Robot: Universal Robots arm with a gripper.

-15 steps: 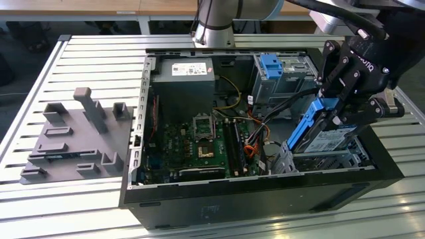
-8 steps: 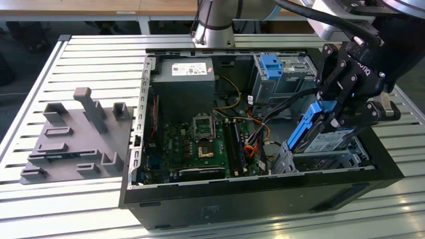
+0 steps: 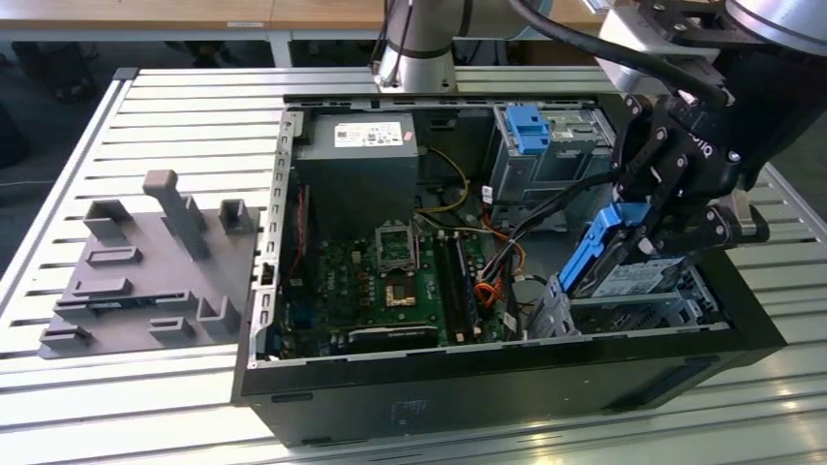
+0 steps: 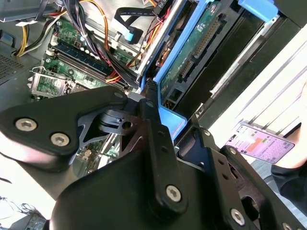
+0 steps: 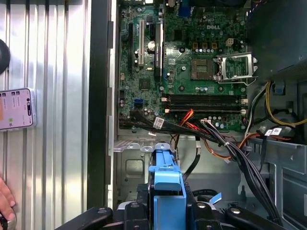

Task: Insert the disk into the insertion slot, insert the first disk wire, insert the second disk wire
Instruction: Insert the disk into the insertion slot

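The claw (image 3: 642, 234) has its fingers squeezed onto the disk (image 3: 597, 254), gripping it by the edges of its blue frame. The disk hangs tilted, its low end dipping toward the insertion slot (image 3: 640, 315), which sits right under the claw. Can't tell if the two actually touch. In the first wrist view the disk pokes out between the fingers, with a bundle of cables (image 5: 225, 143) just past it and the motherboard (image 5: 192, 62) further out. The second wrist view shows the green circuit board (image 4: 192, 52) on the disk's underside.
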